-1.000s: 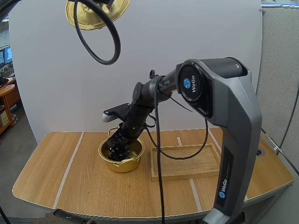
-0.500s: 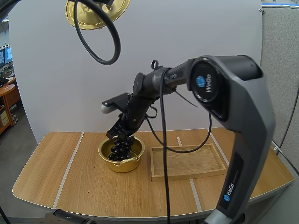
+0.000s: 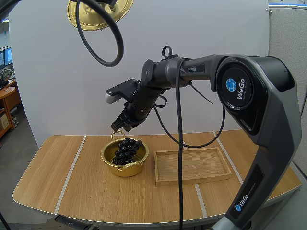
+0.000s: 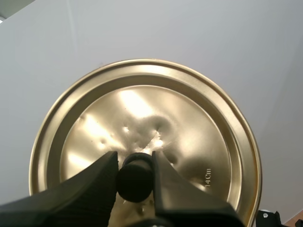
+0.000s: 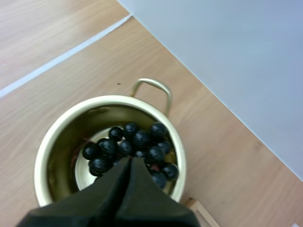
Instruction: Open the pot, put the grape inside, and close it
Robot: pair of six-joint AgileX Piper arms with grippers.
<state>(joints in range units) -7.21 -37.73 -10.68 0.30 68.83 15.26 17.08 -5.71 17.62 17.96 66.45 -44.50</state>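
gold pot (image 3: pixel 115 165): open on the wooden surface (image 3: pixel 86 187), just beside the tray (image 3: pixel 192 179).
grapes (image 3: pixel 125 149): heaped inside the pot; the bunch's long axis runs from the pot's middle up toward its far-right rim, where the top berries seem to ride high.
left pincer (image 4: pixel 135 158): pinching the black knob (image 4: pixel 135 177) of the lid (image 4: pixel 189 132), which is held high and on edge.
right pincer (image 5: pixel 130 165): pressed together, empty, above the pot.
risk: the lid may seat crooked on the high berries, or twist at the knob while being levelled.
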